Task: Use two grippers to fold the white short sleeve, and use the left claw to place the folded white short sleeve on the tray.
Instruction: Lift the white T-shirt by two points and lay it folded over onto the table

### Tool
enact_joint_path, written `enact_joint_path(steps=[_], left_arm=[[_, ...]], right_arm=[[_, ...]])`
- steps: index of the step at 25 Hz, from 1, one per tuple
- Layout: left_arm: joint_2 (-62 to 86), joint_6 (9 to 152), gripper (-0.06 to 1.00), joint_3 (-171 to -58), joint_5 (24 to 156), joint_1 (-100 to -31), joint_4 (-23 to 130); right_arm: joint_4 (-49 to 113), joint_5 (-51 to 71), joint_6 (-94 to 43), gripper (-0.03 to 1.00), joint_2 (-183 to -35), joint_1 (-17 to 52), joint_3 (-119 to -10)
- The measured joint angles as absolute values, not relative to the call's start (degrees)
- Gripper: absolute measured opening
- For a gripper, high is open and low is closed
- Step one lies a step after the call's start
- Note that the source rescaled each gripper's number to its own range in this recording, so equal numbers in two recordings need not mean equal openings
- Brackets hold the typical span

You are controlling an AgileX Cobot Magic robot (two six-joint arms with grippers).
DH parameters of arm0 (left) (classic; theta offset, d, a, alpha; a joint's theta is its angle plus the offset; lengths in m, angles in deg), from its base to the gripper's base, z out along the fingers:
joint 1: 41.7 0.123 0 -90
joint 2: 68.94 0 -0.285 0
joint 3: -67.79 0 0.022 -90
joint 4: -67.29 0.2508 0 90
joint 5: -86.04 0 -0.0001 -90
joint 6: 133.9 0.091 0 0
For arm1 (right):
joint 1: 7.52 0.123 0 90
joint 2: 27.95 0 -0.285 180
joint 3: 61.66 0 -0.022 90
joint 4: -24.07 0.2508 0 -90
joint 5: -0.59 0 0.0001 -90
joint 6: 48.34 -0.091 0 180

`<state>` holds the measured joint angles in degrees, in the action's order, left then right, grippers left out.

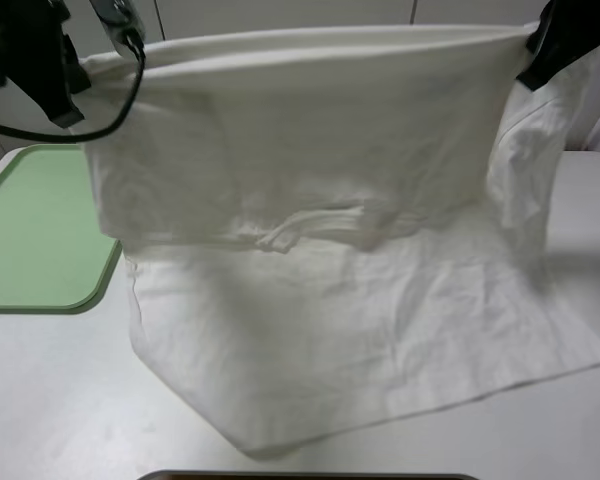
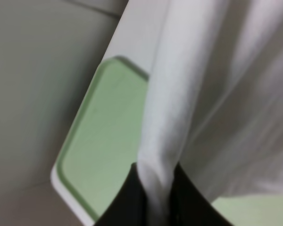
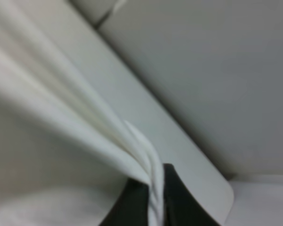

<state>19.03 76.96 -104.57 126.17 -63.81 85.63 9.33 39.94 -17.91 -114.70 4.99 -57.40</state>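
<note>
Left pincer [image 2: 156, 200] of mine clenched on white short sleeve [image 1: 310, 170], right pincer [image 3: 155, 200] clamped likewise, both held high, long axis stretched left-right between them, lower hem trailing on surface [image 1: 50, 400].

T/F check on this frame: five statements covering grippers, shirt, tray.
1. The left gripper and the right gripper are both shut on the white shirt. True.
2. The white shirt lies wholly flat on the table. False: its top edge is held up in the air, and only its lower part rests on the table.
3. The tray sits at the left of the exterior high view. True.
4. The white shirt lies folded on the tray. False: it hangs spread between the two grippers.
5. The tray is blue. False: it is pale green.
</note>
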Motion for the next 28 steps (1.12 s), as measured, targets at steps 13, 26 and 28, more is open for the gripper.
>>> enact_joint_path(steps=[13,26,28], left_arm=[[28.6,75.0,0.0,-104.6,119.4,-64.1,97.2],[28.6,73.3,0.0,-92.8,110.6,-65.8,112.1],[28.6,68.2,0.0,-88.5,108.1,-65.8,118.3]], right_arm=[[-10.1,35.8,-21.1,0.0,-133.3,5.3,-57.3],[-26.5,21.6,-19.4,0.0,-133.8,5.3,-52.5],[-32.3,18.7,-19.5,0.0,-133.8,5.3,-46.9]])
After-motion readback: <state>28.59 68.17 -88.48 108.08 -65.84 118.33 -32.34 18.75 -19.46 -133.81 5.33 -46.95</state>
